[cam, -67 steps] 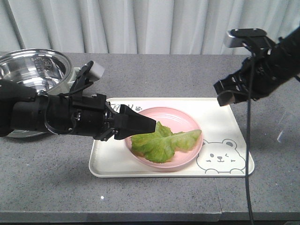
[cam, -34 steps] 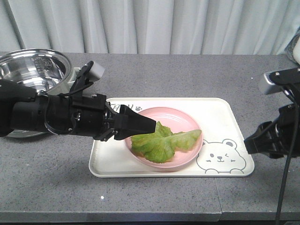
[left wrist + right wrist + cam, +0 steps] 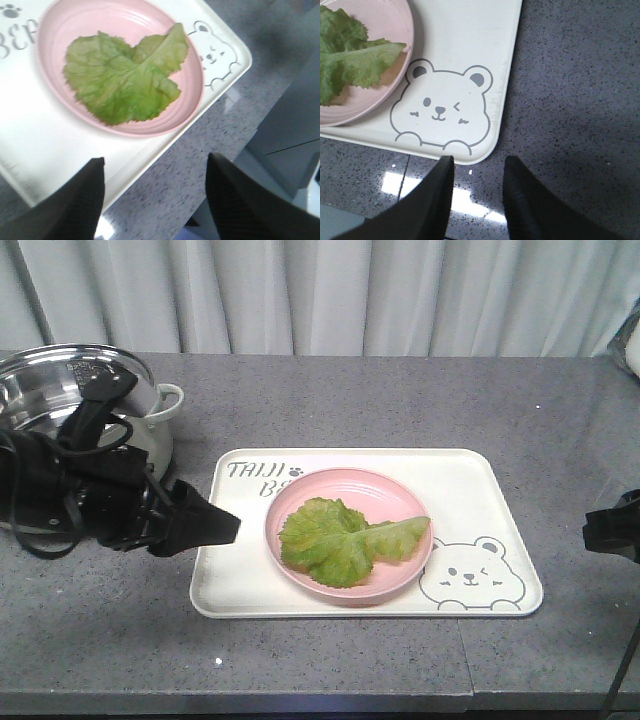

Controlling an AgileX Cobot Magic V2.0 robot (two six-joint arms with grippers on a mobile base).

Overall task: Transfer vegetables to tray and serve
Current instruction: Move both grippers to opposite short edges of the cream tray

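Vegetables lie lengthwise along the tray, tip pointing right; left claw and right claw gape empty.

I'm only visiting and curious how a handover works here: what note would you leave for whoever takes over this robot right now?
Left gripper: open, empty, at the near-left edge of the tray.
Right gripper: open, empty, just off the tray's bear corner.
Vegetables: lying on the pink plate, which sits on the tray; the tray lies flat on the grey counter.
Done: the greens are on the tray.
Left: serving; neither gripper holds the tray yet.
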